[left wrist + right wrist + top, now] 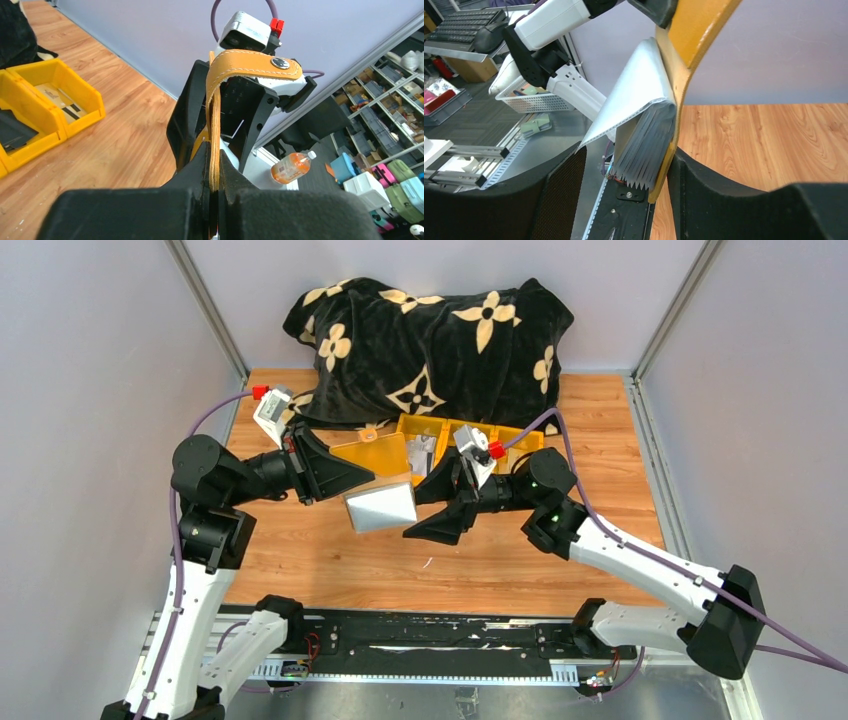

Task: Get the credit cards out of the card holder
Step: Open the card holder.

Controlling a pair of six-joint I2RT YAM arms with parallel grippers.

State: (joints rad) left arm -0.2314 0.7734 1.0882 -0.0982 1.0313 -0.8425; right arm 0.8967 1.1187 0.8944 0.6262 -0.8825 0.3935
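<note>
From above, one card holder [380,505] hangs over the middle of the wooden table [600,440]. Its face is a smooth silvery wedge and its flap is mustard yellow. At its 9 o'clock, the left gripper [350,472] is closed tight on the flap. At its 3 o'clock, the right gripper [412,518] is spread wide, its two black fingers close to the silver edge. A row of yellow plastic bins [520,440] stands at 1 o'clock from the holder. One plush black blanket [430,340] with beige flower shapes is heaped at 12 o'clock.

In the left wrist view, the flap is a stitched leather strap pinched flat between the two fingers. It rises to 12 o'clock and bends over, carrying one round metal snap button [280,62]. Two bins show at 9 o'clock.

In the right wrist view, the holder hangs from 12 o'clock between the two wide-spread fingers. One matte silver face curves over a fan of thin blue-grey accordion pockets [646,150], and the mustard back lies against the finger at 3 o'clock. The gripper has hold of nothing. Whether credit cards sit in the pockets cannot be told.
</note>
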